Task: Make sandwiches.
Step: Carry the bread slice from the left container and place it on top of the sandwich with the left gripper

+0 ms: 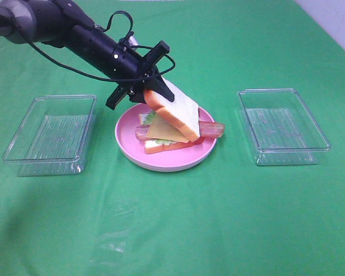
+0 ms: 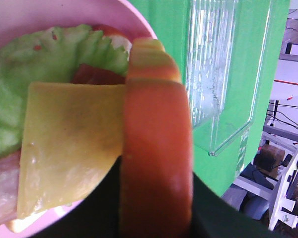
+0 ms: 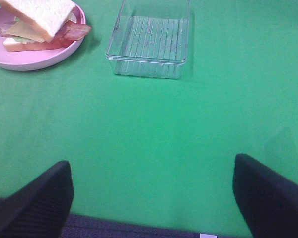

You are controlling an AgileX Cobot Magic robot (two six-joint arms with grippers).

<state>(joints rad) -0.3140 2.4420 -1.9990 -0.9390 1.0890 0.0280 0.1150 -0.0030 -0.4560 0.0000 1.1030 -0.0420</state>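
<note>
Cloth (image 1: 172,230): green, covers the whole table; bare in the nearest stretch of the high view
Right gripper (image 3: 151,198): seen only by its own wrist camera; its two dark fingers (image 3: 37,201) stand spread wide apart with nothing between them; it hangs over bare cloth, well apart from the plate
Pink plate (image 1: 161,164): round, in the middle of the table; between the two trays
Sandwiches (image 1: 169,129): a stack on the plate; bottom bread slice (image 1: 161,146) flat on it; lettuce (image 2: 20,64), bacon strips (image 1: 213,129) and cheese square (image 1: 161,132) lie on that slice
Top bread slice (image 1: 175,112): tilted; lower edge resting on the stack, upper edge raised
Left gripper (image 1: 142,83): jaws pinched on the raised, crusted edge of the top bread slice; arm reaches in from the far left
Left tray (image 1: 49,135): clear plastic, left of the plate
Right tray (image 1: 282,126): clear plastic, right of the plate
</note>
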